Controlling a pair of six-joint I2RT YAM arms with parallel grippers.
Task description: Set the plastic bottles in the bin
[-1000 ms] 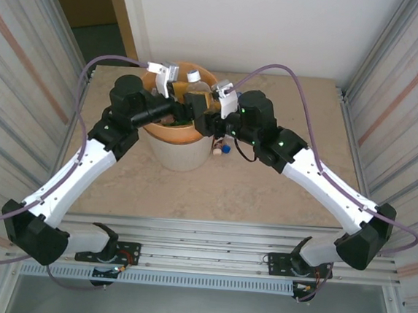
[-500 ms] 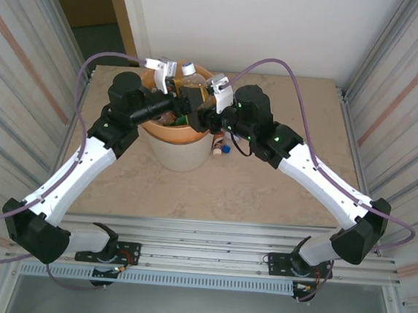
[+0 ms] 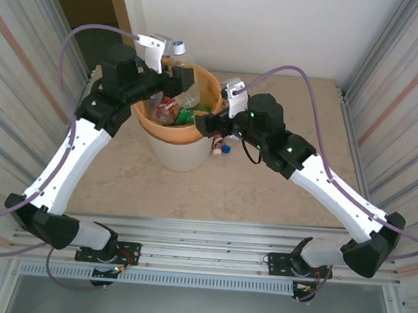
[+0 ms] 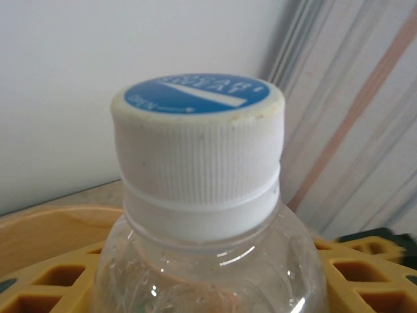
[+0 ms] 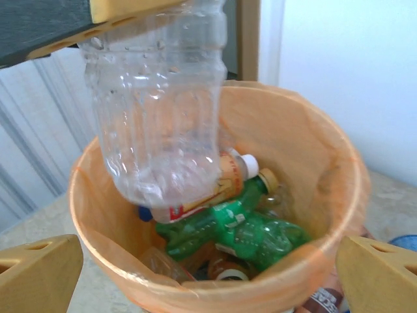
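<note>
Handoff done. The left gripper (image 4: 208,277) has clamped on the clear bottle (image 5: 156,111) just below its white cap (image 4: 199,130). A second ago its jaws were wide while the right one held the bottle.

The left arm has also lifted. The bottle was already up at the bin's rim. Now it hangs upright, cap up, base over the middle of the opening and clear of the pile.

The bin sits mid-table and already holds a heap: green bottles (image 5: 247,228) plus a couple of clear ones.

The right gripper (image 5: 208,277) has let go. Its jaws are wide apart with nothing between them, and it has backed off to the right rim, facing into the bin.

Meaning: the left arm alone carries the bottle now. Judging by the right wrist view, the base is inside the rim line, so a straight release should drop it in. The risk is a bounce off the heap, which is fairly high.

Right of the bin, on the table (image 3: 264,191), lies a blue-capped item (image 3: 221,149), probably another bottle but half hidden. The freed right arm is nearest to it.
</note>
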